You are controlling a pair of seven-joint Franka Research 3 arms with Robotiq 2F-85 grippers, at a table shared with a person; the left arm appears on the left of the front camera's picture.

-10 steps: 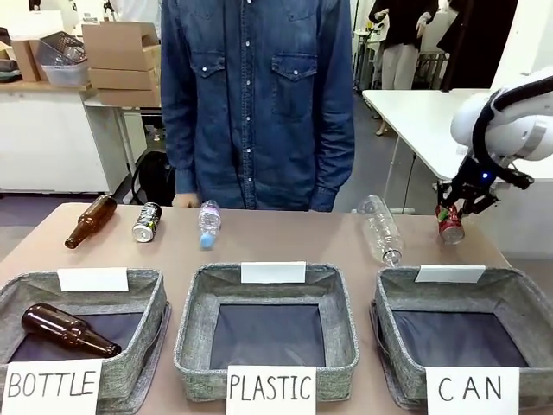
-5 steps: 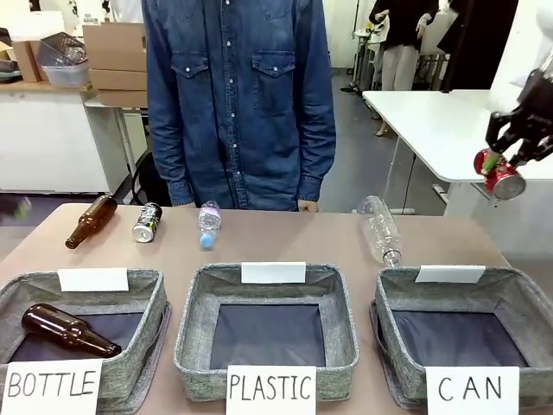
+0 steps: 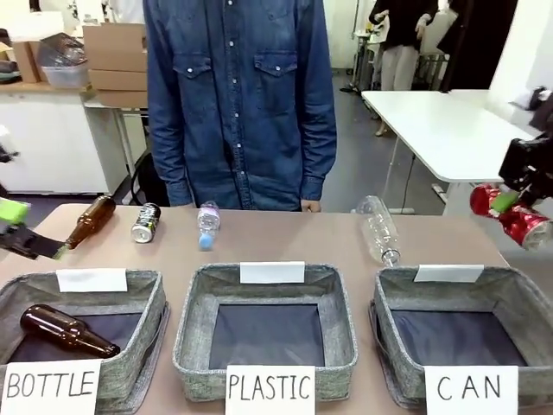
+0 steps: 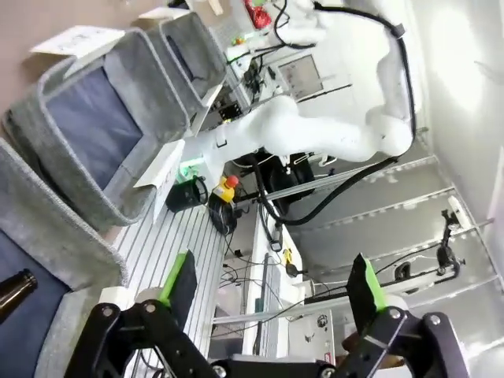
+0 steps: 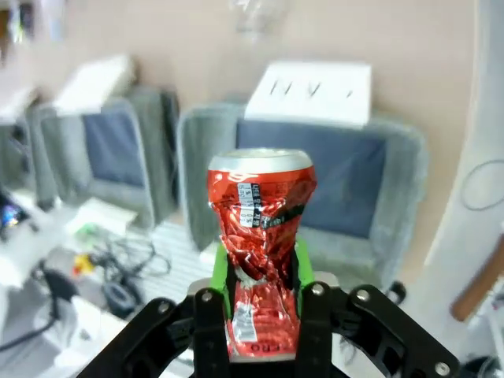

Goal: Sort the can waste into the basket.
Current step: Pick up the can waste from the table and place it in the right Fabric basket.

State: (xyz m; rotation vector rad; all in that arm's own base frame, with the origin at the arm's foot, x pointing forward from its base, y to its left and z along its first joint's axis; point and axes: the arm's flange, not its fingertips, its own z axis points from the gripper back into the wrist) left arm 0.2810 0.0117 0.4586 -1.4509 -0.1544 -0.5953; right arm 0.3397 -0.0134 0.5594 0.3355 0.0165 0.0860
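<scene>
CAN basket (image 3: pixel 518 290) sat nearest on the right, its near right corner cut off by the frame. Right gripper (image 3: pixel 508 207), arm mostly out of frame, was clamped on the crushed red can (image 3: pixel 517 221), which hung in the air up and to the far right of the basket. Left gripper (image 3: pixel 22 229), jaws apart, poked in half cut off at the left edge. Black can (image 3: pixel 147 222) lay far left on the table beside a brown bottle (image 3: pixel 90 220).

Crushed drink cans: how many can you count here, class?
2. The red can is gripped aloft in the right claw near the CAN basket; the black can lies on the table beside a brown bottle. None seems hidden.
</scene>
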